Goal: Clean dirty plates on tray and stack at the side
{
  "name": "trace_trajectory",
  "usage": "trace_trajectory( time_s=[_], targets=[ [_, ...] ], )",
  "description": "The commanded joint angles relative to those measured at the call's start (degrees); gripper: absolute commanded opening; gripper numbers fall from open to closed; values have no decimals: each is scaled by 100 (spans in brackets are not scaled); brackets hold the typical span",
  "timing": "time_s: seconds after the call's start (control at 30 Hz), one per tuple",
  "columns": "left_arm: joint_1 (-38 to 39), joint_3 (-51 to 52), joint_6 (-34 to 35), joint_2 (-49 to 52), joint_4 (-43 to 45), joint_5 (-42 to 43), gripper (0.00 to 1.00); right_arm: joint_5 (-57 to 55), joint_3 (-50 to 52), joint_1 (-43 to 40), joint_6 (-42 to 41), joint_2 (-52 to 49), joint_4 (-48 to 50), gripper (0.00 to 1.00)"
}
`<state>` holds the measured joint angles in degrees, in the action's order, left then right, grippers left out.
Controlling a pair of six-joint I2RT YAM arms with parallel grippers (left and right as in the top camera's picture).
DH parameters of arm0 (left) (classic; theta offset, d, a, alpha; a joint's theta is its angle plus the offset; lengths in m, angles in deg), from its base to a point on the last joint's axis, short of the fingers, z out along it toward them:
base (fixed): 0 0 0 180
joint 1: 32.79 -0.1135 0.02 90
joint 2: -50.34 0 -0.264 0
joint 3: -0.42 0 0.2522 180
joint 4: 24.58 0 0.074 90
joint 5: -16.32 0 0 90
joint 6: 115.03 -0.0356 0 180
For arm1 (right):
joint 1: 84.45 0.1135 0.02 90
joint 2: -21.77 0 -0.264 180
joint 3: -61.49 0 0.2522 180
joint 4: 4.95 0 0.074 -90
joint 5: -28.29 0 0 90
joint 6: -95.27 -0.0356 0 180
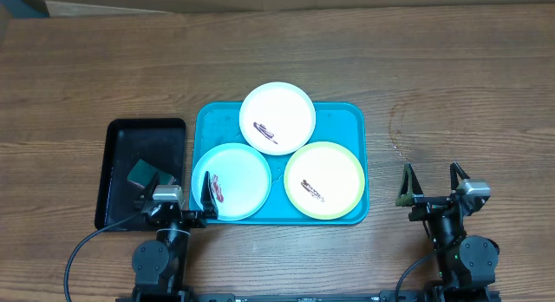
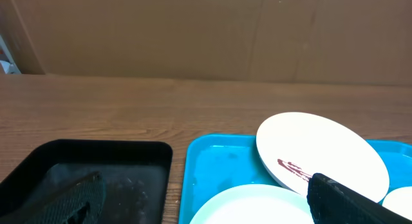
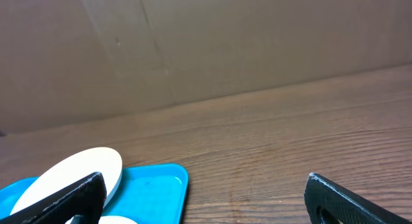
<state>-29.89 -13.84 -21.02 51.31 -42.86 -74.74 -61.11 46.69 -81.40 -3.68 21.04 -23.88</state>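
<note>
The turquoise tray (image 1: 347, 120) holds three smeared plates: white (image 1: 277, 118) at the back, light blue (image 1: 232, 181) front left, yellow-green (image 1: 325, 180) front right. My left gripper (image 1: 184, 196) is open and empty at the tray's front left corner, one finger over the light blue plate's edge. My right gripper (image 1: 431, 186) is open and empty over bare table right of the tray. The left wrist view shows the tray (image 2: 219, 159), white plate (image 2: 322, 150) and light blue plate (image 2: 251, 206). The right wrist view shows the tray corner (image 3: 161, 182) and white plate (image 3: 74, 172).
A smaller black tray (image 1: 121, 154) lies left of the turquoise tray, with a dark green sponge (image 1: 144, 173) near its middle; it also shows in the left wrist view (image 2: 96, 169). A cardboard wall (image 2: 206, 31) stands behind the wooden table (image 1: 451, 94).
</note>
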Motion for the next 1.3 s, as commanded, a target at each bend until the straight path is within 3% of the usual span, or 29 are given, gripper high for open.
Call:
trace_trajectory(
  time_s=[0.0,0.97,1.1,1.17,1.27],
  targets=[
    [2,15,-127,-61,2,87,100,-55,59,-9,24,50,33,100],
    [2,17,-96,-61,26,70,100,-55,59,-9,24,50,33,100],
    [13,17,1674,-61,1154,2090,99,-55,59,-9,24,50,33,100],
    [13,-9,1766,-61,2035,2535,100,-55,59,-9,24,50,33,100],
    [11,-367,1445,-59,2323,2157,100,-55,59,-9,24,50,33,100]
  ],
)
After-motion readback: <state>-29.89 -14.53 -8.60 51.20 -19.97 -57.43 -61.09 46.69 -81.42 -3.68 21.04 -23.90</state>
